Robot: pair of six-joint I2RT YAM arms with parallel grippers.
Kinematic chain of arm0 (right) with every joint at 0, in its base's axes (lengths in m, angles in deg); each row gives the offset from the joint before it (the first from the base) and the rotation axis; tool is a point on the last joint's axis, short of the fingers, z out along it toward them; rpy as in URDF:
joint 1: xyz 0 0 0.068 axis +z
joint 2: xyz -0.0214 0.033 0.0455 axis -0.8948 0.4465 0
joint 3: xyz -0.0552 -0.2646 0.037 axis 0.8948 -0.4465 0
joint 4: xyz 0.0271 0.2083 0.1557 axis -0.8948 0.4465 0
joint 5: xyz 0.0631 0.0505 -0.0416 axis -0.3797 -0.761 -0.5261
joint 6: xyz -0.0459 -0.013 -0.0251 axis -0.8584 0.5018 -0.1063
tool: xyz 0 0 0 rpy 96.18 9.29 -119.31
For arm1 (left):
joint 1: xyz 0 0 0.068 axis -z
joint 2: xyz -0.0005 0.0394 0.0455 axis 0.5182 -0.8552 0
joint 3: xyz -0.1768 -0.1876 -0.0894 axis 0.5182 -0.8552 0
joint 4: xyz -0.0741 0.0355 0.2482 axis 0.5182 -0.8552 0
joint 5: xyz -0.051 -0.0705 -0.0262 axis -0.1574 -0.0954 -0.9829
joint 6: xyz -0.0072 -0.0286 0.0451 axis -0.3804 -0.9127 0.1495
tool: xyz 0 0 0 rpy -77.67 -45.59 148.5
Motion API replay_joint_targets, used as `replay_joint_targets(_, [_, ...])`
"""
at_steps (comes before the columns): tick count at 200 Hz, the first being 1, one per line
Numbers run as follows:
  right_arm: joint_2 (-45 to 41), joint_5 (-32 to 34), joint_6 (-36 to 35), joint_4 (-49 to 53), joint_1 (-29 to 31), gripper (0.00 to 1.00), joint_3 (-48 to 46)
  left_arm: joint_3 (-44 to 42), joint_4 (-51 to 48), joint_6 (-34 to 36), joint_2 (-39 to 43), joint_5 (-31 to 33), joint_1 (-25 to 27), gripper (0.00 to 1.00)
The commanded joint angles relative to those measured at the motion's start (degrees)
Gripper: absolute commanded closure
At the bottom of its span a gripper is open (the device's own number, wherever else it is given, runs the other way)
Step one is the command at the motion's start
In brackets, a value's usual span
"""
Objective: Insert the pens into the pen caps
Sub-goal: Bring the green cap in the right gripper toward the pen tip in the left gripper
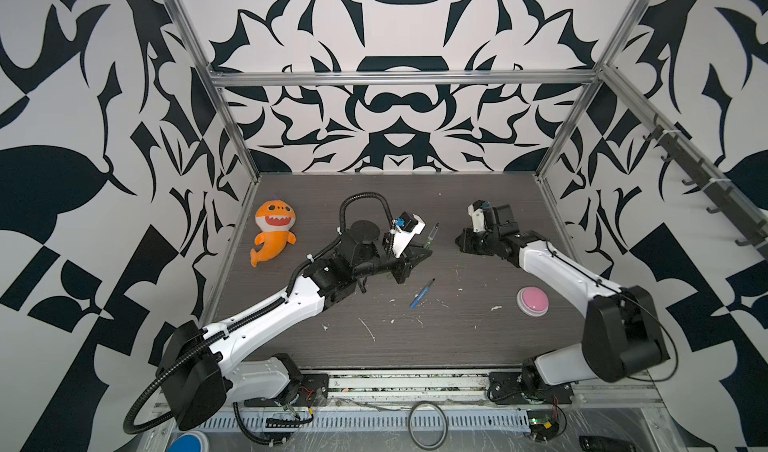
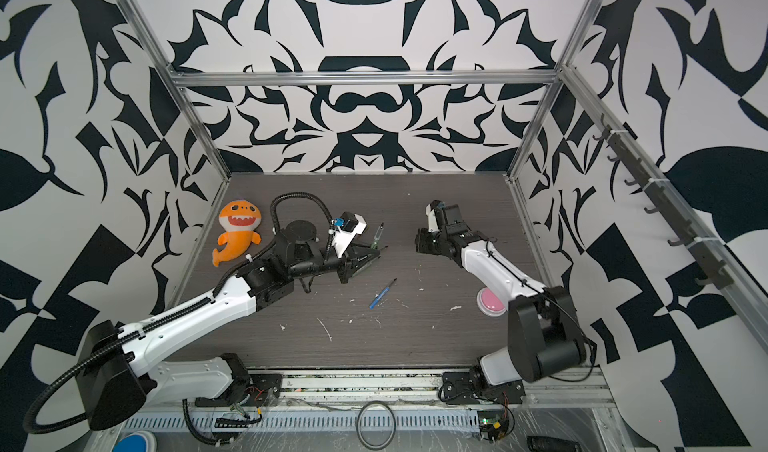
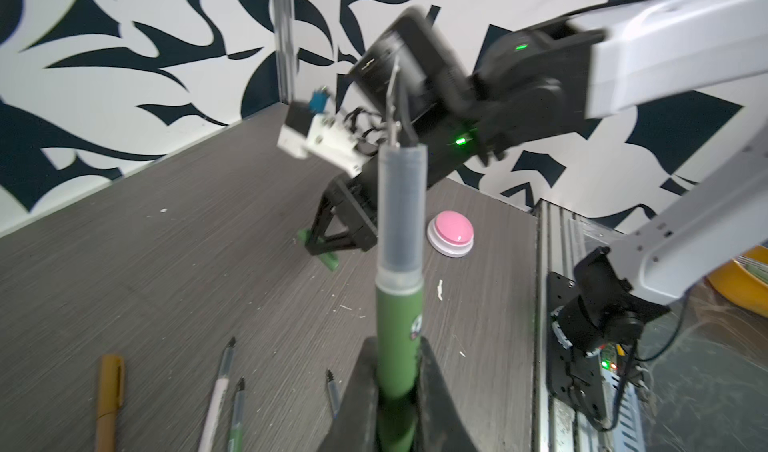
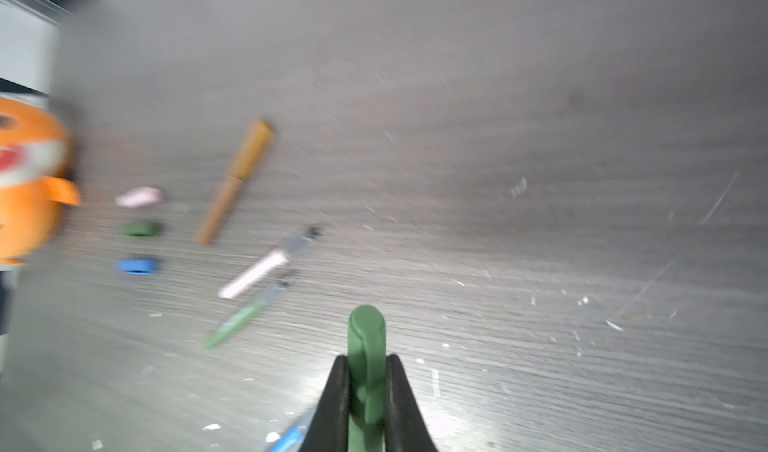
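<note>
the dark wood-grain table [image 1: 478,346] carries everything. the left arm [image 1: 266,317] stretches high from the front edge and passes nearer the front than the shark plush [image 1: 272,231], with its wrist rolled onto its side. the left gripper [image 1: 424,249] ends to the right of the plush, jaws clamped on the barrel of a green pen [image 3: 399,304]. the pen's clear neck and dark tip stick out towards the back wall.

the right arm [image 1: 552,271] stands with its elbow high at the front right. its forearm slopes down towards the plush and its wrist bends downward. the right gripper [image 4: 366,360] is well to the right of the plush and a gap away from the held pen. it pinches a green cap [image 4: 365,333] whose rounded end pokes out; whether that cap touches the table i cannot tell.

a pink button [image 1: 532,300] sits far right of the plush, beside the right forearm. a blue pen [image 1: 422,294] lies loose, right of the plush and nearer the front.

in the blurred right wrist view three loose caps lie close to the plush: a pink cap [image 4: 139,196], a dark green cap [image 4: 141,229] and a blue cap [image 4: 137,265]. beyond them lie an orange-brown pen [image 4: 237,180], seemingly capped, a white-pink pen [image 4: 253,277] and a second green pen [image 4: 241,317].
</note>
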Motion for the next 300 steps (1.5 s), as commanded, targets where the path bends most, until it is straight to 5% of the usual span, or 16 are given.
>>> replay_joint_targets(1, [-10.17, -0.91, 1.95, -12.19, 2.62, 0.9, -3.49, -3.46, 6.37, 0.34, 3.08, 7.57, 0.12, 0.9])
replay_joint_targets(82, [-28.24, 0.83, 7.1, -34.01, 10.02, 0.9, -6.75, -5.0, 9.37, 0.6, 3.67, 5.1, 0.16, 0.91])
replay_joint_targets(300, [-24.88, -1.0, 4.93, -39.86, 20.02, 0.92, -2.53, -3.38, 7.04, 0.31, 2.49, 1.88, 0.15, 0.91])
